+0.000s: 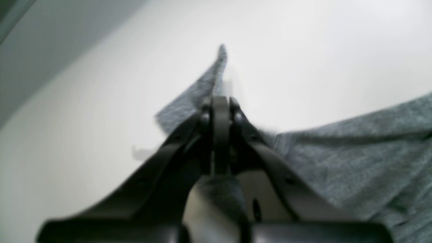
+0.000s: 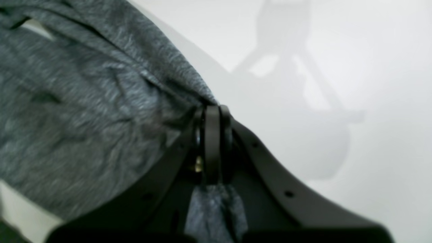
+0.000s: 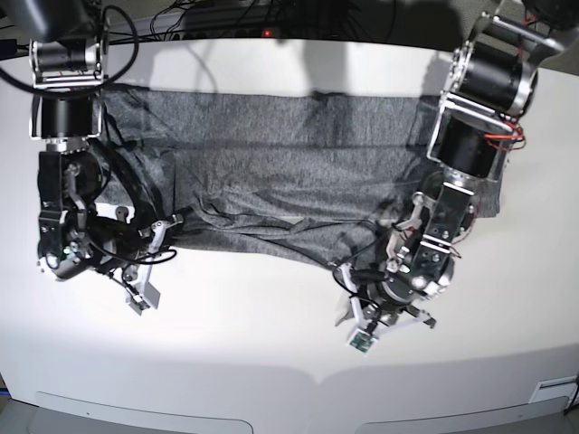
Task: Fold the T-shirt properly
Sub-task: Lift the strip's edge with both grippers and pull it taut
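L gripper (image 1: 221, 101) clamped tight on T-shirt (image 3: 289, 172) edge; R gripper (image 2: 212, 113) likewise, cloth bunched between jaws. Shirt spread across table (image 3: 271, 362). Risk: uneven pull, thin pinch slips, crooked fold.

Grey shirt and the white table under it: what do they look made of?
Heather-grey T-shirt: soft knit, likely cotton blend; mottled flecks, limp creases where the closed black right gripper pinches it. White table: smooth hard surface, probably laminate; faint sheen, sharp shadows.
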Available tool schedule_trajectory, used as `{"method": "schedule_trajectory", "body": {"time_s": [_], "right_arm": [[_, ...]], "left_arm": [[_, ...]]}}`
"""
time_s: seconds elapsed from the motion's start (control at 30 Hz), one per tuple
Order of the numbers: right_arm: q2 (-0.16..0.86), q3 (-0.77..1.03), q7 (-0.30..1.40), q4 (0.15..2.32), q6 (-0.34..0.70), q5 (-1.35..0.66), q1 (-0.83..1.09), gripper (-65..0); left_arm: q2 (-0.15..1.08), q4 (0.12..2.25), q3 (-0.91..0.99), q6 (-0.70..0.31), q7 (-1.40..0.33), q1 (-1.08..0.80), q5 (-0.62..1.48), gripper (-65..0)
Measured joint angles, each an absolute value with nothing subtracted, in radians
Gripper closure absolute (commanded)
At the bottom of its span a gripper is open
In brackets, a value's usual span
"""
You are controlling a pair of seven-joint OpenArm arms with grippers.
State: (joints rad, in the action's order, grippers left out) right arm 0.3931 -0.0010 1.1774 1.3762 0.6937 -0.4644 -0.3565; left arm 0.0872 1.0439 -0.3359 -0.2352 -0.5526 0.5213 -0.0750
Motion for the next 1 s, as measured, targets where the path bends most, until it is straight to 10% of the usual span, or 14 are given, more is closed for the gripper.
{"method": "schedule_trajectory", "body": {"time_s": [0.43, 1.0], "right_arm": [[0.505, -0.001, 1.31, 1.584, 0.694, -0.607, -0.275, 0.0], [0.574, -0.001, 1.299, 1.752, 0.694, -0.628, -0.092, 0.0]], "left_arm": [[0.301, 1.32, -0.34, -0.235, -0.987, 0.514, 0.243, 0.0], [0.397, 1.379, -0.342, -0.237, -1.034, 0.421, 0.226, 0.0]]}}
